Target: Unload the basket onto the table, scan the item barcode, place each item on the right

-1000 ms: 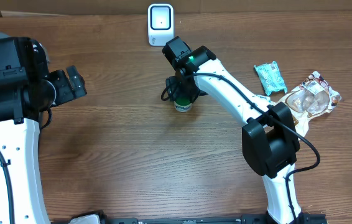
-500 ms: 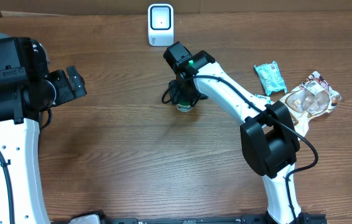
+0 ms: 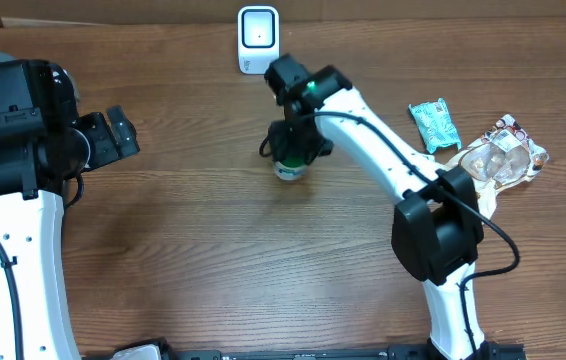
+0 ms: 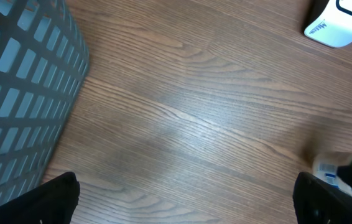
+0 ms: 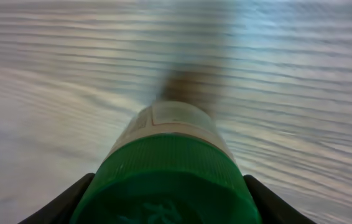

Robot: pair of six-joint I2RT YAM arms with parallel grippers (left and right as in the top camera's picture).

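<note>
Bottle (image 3: 286, 171): near the middle of the table, on the near side of the scanner and a little apart from it; from overhead mostly hidden under the right gripper; whether it rests on the wood or is lifted I cannot tell
Cap (image 5: 163, 180): green and ribbed, facing the right wrist camera, with a white label below it
Right gripper (image 5: 166, 185): over the bottle, closed around the cap, with fingers (image 5: 70, 199) against both sides of it
Left gripper (image 3: 123, 130): jaws wide, holding nothing, over bare wood at the left, well apart from the bottle
Scanner (image 3: 258, 38): white, with a dark-rimmed window, near the far edge of the table; its corner shows at the top right of the left wrist view
Basket (image 4: 20, 93): grey mesh, at the left edge, just beside the left arm
Teal packet (image 3: 434, 125): flat on the table at the right, near the right arm
Clear packet (image 3: 504, 155): crinkled, just right of the teal one
Table (image 3: 213, 260): brown wood grain
</note>
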